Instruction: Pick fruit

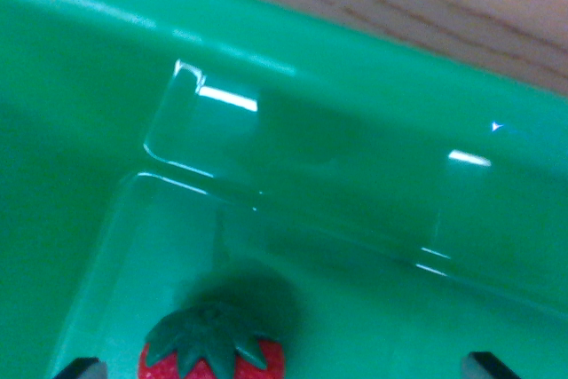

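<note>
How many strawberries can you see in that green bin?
1. The strawberry sits at the bottom edge of the wrist view, inside the green bin, between the gripper's fingertips. More fruit could lie outside the frame.

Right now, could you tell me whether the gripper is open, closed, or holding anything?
Gripper: open, fingertips spread wide at the bottom corners; the strawberry sits between them inside the green bin, not gripped.
</note>
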{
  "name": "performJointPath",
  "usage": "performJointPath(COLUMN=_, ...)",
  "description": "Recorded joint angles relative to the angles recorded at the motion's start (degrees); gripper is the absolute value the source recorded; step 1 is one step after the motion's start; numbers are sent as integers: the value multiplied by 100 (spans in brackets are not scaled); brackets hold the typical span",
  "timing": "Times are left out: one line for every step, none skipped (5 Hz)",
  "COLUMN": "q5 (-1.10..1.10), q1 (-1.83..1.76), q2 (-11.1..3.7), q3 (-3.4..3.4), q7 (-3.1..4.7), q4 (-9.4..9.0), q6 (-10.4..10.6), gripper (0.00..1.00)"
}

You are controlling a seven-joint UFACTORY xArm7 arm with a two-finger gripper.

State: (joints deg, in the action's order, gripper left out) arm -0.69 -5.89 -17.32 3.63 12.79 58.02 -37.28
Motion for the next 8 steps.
performJointPath(q5=-1, q1=-37, q2=-63, q3=19, q7=39, q4=-111, q6=181, gripper=0)
performJointPath(q5=-1, q1=-37, q2=-63, q3=19, q7=39, q4=-111, q6=181, gripper=0)
performJointPath(q5=-3, q1=-72, q2=-122, q3=36, q7=75, q4=-215, q6=350, gripper=0)
performJointPath(q5=-3, q1=-72, q2=-122, q3=36, q7=75, q4=-215, q6=350, gripper=0)
performJointPath(q5=-4, q1=-102, q2=-173, q3=51, q7=107, q4=-306, q6=496, gripper=0)
performJointPath(q5=-4, q1=-102, q2=-173, q3=51, q7=107, q4=-306, q6=496, gripper=0)
performJointPath(q5=-5, q1=-127, q2=-216, q3=64, q7=133, q4=-381, q6=618, gripper=0)
performJointPath(q5=-5, q1=-127, q2=-216, q3=64, q7=133, q4=-381, q6=618, gripper=0)
